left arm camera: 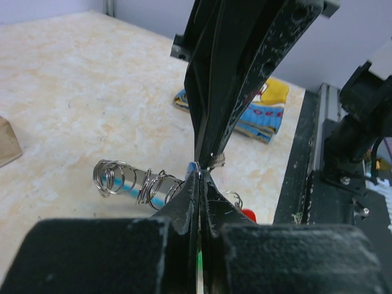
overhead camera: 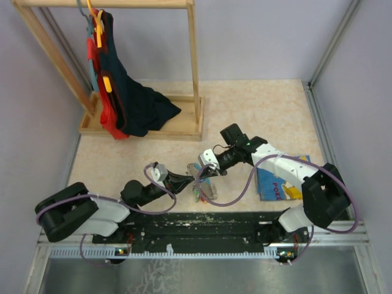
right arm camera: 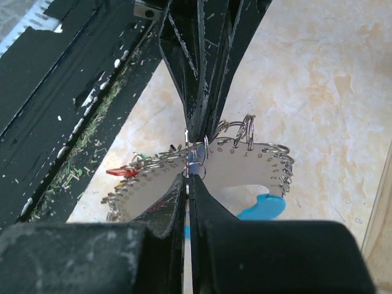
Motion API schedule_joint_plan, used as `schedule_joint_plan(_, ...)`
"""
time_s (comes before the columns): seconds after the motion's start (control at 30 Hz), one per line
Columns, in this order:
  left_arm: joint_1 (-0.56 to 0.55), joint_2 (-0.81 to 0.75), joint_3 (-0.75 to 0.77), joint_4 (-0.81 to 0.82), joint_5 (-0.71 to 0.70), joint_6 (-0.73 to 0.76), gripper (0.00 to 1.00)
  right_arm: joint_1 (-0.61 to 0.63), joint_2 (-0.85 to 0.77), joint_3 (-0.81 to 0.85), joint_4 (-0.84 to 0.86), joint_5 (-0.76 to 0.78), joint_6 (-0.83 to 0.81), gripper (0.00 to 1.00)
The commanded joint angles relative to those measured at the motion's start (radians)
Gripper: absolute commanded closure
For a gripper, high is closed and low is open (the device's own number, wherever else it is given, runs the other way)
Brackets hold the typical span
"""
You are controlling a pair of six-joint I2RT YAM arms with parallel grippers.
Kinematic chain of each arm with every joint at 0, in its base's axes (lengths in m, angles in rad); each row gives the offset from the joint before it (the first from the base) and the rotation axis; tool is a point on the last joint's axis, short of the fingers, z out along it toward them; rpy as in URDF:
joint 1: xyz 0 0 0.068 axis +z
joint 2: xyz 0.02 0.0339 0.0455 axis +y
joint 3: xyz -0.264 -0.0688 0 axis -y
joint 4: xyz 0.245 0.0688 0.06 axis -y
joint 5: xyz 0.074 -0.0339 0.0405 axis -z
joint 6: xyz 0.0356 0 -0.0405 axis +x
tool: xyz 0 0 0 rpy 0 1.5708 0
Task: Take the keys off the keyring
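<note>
Pinching keyring (right arm camera: 245, 160) from opposite sides: left gripper (overhead camera: 188, 180) and right gripper (overhead camera: 204, 173) meet tip to tip mid-table (overhead camera: 263, 110), near front rail (overhead camera: 202, 223). Both sets of jaws pressed tight together, thin ring wire apparently caught at tips, though exact bite blurred in wrist views. Grey strap curls beside tips, rings lining edge, light-blue patch (right arm camera: 263, 208) on it. Keys bunched at one end: red key (right arm camera: 119, 173) plain, green one beside it half hidden. Blue folded cloth (overhead camera: 278, 180) lies right of keyring, under right arm
</note>
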Motion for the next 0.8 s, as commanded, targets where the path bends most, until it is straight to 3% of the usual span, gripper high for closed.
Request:
schedule_joint_plan(0.0, 0.010, -0.125, 0.051, -0.101, -0.038, -0.068, 1.00, -0.011, -0.040, 0.041, 0.032, -0.002, 0.063, 1.00)
schedule_joint_plan(0.1, 0.010, -0.180, 0.070, -0.206, -0.030, -0.072, 1.00, -0.010, -0.040, 0.053, 0.040, -0.008, 0.093, 1.00)
schedule_joint_plan(0.23, 0.011, -0.204, 0.070, -0.230, -0.013, -0.048, 1.00, -0.022, -0.048, 0.079, 0.030, -0.045, 0.132, 1.00)
schedule_joint_plan(0.6, 0.012, -0.221, 0.062, -0.208, 0.065, 0.078, 1.00, -0.057, -0.058, 0.117, -0.010, -0.140, 0.155, 1.00)
schedule_joint_plan(0.77, 0.015, -0.217, 0.072, -0.212, 0.081, 0.151, 1.00, -0.057, -0.057, 0.141, -0.110, -0.187, 0.064, 1.00)
